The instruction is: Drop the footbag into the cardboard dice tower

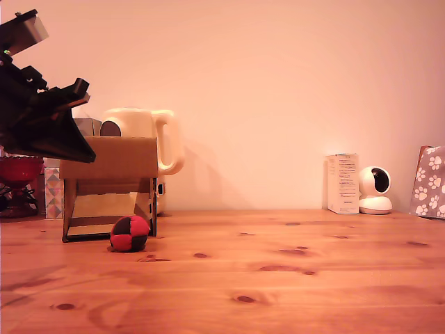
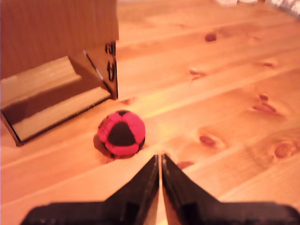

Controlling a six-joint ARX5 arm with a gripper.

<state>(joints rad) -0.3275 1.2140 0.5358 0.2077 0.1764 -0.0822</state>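
Footbag (image 2: 121, 133) — just beyond closed fingers (image 2: 151, 174)

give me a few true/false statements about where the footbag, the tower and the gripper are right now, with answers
1. The footbag lies on the wooden table. True.
2. The gripper is clamped on the footbag. False: its fingers are together with nothing between them, and the ball lies apart from them.
3. The footbag sits in front of the cardboard dice tower, near its cut-out lower front. True.
4. The footbag is blue and white. False: it is red and black.
5. A cream jug stands behind the tower. True.
6. In the exterior view the white camera stands at the left. False: it is at that view's right.
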